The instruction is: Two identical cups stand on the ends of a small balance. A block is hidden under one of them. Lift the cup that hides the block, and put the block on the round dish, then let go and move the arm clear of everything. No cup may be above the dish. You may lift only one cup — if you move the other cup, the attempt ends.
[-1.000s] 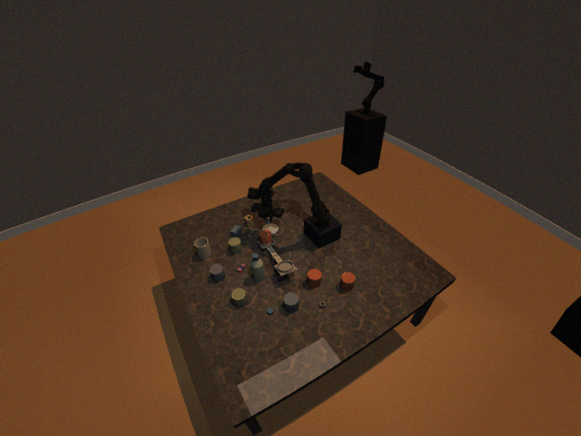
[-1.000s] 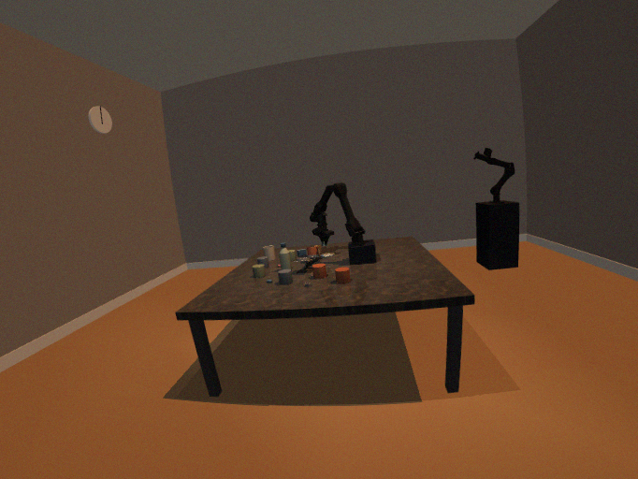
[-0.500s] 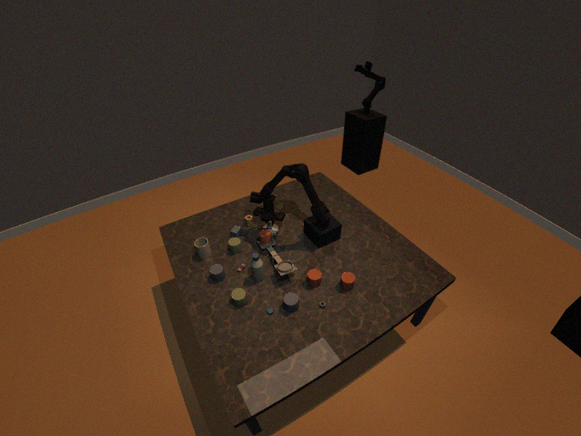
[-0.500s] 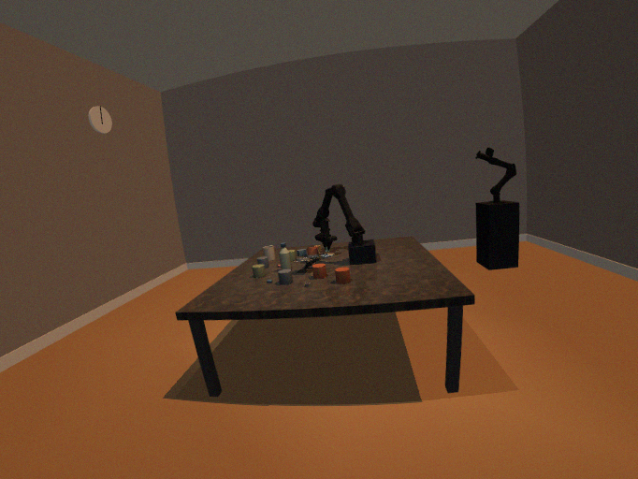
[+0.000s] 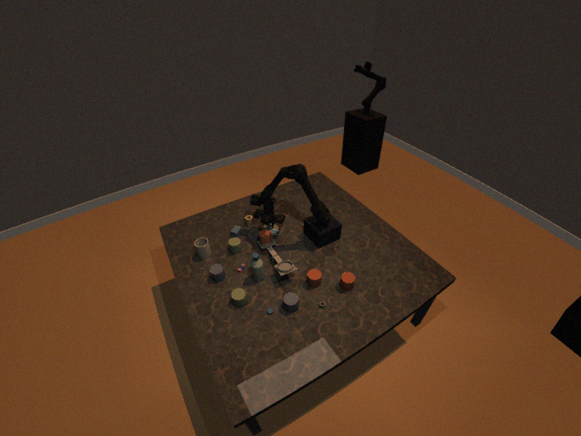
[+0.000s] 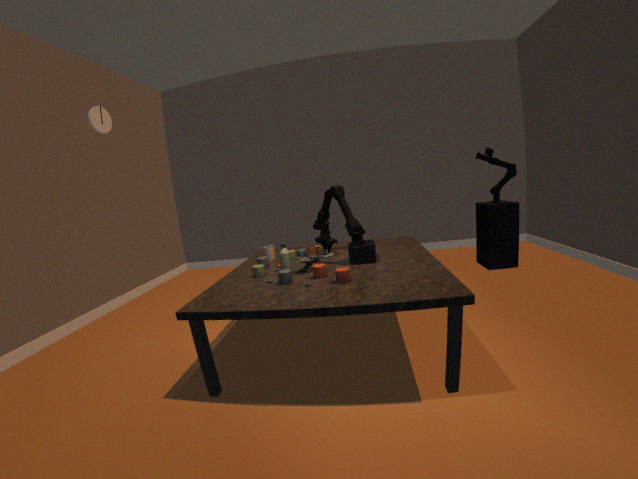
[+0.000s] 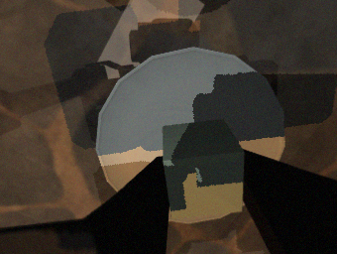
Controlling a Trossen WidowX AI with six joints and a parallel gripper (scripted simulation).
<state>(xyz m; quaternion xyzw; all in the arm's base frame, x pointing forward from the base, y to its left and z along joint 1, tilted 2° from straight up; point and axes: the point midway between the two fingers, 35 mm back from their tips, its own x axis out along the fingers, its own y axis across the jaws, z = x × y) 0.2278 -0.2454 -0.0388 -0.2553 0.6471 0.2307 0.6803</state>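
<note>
My gripper (image 5: 270, 226) (image 6: 327, 250) (image 7: 197, 161) points down and is shut on a block (image 7: 213, 171), dark green with a yellowish lit part. The block is over the round dish (image 7: 144, 109), a pale disc partly in the gripper's shadow; the remaining gap between them is hard to judge. A red cup (image 5: 265, 236) (image 6: 311, 250) stands on the far end of the balance (image 5: 275, 255), close beside the dish. The balance's near end has a ring and no cup. Two red cups, one (image 5: 314, 278) (image 6: 319, 270) nearer the balance and another (image 5: 347, 281) (image 6: 341, 275) farther right, stand on the table.
A bottle (image 5: 256, 268) (image 6: 284, 258) stands beside the balance. A pale mug (image 5: 202, 249), green cylinders (image 5: 234, 245) (image 5: 238, 297), grey cylinders (image 5: 215, 272) (image 5: 290, 302) and a blue block (image 5: 235, 231) stand around. A small brass-coloured object (image 5: 248, 219) is behind the dish.
</note>
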